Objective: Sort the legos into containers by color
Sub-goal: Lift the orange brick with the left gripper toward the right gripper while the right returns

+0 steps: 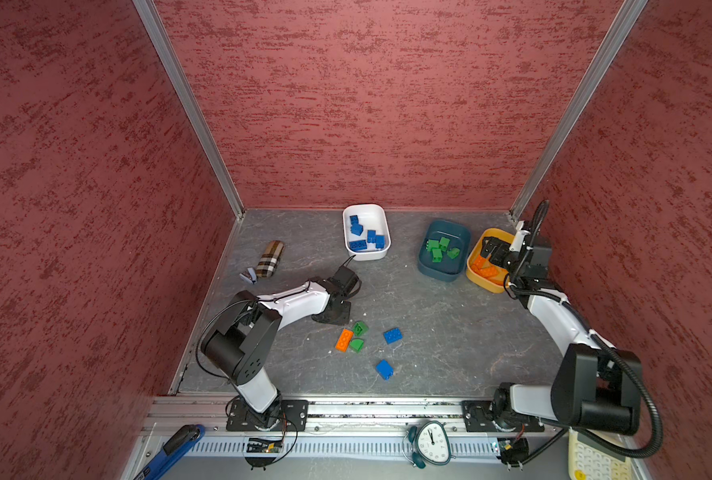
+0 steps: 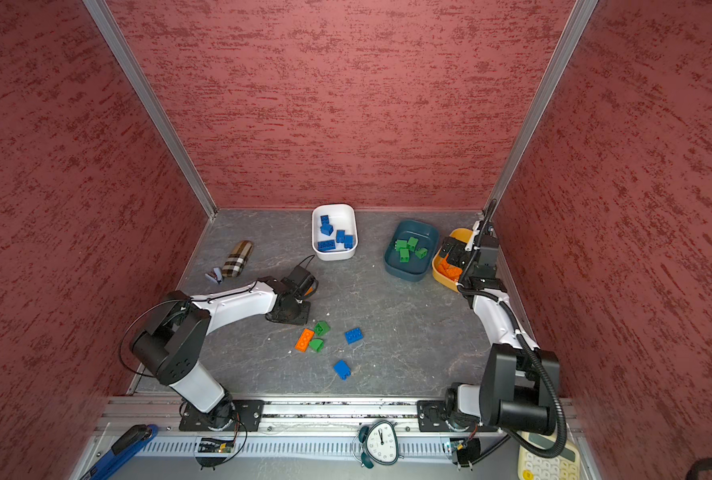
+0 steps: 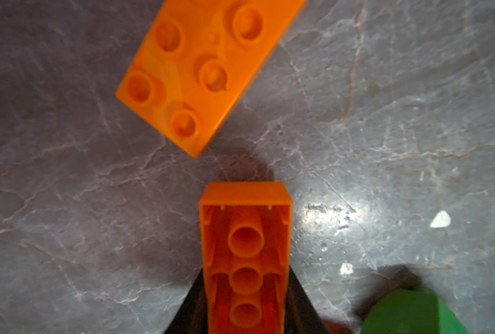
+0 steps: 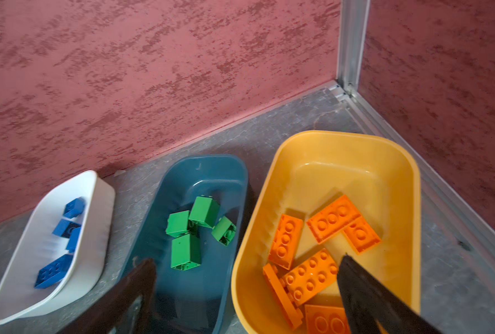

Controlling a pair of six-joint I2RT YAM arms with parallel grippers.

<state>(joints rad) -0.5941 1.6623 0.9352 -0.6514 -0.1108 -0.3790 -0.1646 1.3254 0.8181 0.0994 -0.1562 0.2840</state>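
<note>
My left gripper points down at the table and is shut on an orange lego, hollow underside towards the camera. Nearer the front rail lie a loose orange lego, two green ones and two blue ones. My right gripper hangs open and empty over the yellow bowl, which holds several orange legos. Next to it, the teal bowl holds green legos. The white bowl holds blue ones.
A plaid pouch and a small grey object lie at the back left. Red walls close the table on three sides. Along the front rail are a blue wrench, an alarm clock and a calculator.
</note>
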